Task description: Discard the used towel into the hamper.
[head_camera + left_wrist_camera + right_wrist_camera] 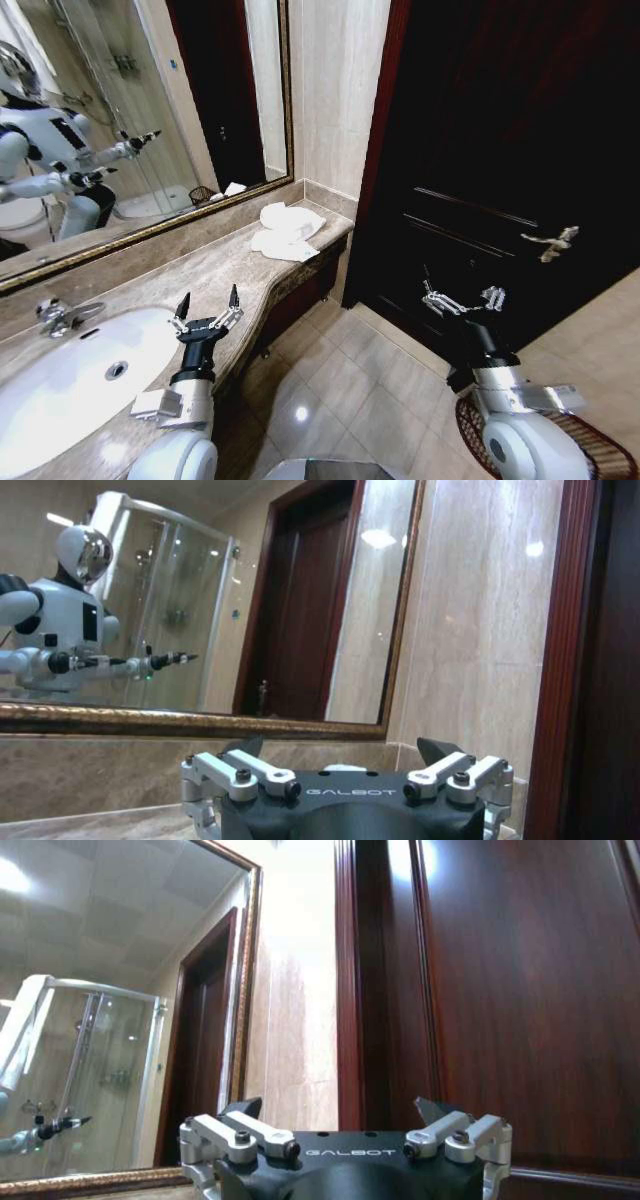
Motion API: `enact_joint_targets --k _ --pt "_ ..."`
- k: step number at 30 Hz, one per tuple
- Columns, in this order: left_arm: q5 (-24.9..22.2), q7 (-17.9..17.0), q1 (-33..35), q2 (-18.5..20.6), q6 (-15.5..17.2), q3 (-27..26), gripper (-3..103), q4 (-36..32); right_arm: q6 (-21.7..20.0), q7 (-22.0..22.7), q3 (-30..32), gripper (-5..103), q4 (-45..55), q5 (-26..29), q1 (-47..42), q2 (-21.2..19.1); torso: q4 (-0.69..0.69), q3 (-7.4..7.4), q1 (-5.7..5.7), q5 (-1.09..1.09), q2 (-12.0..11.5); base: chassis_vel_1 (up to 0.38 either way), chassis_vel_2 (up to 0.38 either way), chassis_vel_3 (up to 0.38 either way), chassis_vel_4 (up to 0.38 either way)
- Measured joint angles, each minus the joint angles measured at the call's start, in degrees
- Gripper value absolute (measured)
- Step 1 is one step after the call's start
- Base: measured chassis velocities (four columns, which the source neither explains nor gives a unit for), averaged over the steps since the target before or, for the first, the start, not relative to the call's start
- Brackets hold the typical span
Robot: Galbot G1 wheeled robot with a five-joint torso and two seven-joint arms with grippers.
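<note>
since the towel [287,232] lies far down the counter [215,270], both grippers, left [208,304] and right [463,299], hang empty, fingers apart; hamper [590,452] waits beside the right arm.

marble counter [215,270], white towel [288,232], sink [70,375]

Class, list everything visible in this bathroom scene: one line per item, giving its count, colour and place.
towel: one, white, crumpled at the far end of the counter.
hamper: one, dark red-brown wire, on the floor behind the right arm.
sink: one, white, set in the counter by the left arm.
faucet: one, chrome, behind the sink.
mirror: one, gold-framed, on the wall above the counter.
door: one, dark wood, with a metal door handle.
left gripper: one, open, over the counter edge.
right gripper: one, open, raised before the door.
</note>
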Motion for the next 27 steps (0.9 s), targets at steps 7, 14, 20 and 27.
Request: enact_joint_targets --k 7,14,20,27 --pt "0.33 0.74 -0.32 0.13 0.98 -2.41 100 0.28 0.04 -0.38 -0.21 100 -0.62 0.03 0.58 0.12 0.0 0.0 0.01 -0.01 0.0 -0.118 0.118 0.12 -0.13" --pt "1.66 1.55 -0.61 0.58 -0.21 -3.34 100 1.08 0.04 -0.29 -0.38 100 -0.77 -0.06 0.58 0.42 0.0 0.0 0.0 -0.01 0.0 -0.119 0.15 0.137 -0.125" --pt "1.93 1.79 -0.94 0.79 -0.4 -2.95 100 1.91 0.07 -0.15 -0.3 100 -0.77 -0.16 0.39 0.48 0.01 0.0 0.01 -0.01 0.0 -0.121 0.107 0.12 -0.118" --pt "0.41 1.73 -1.97 1.51 0.09 -2.38 100 3.38 1.04 -0.05 -0.16 100 -0.73 -0.5 -0.23 0.55 0.01 0.0 0.01 0.0 0.0 -0.116 0.103 0.116 -0.102"
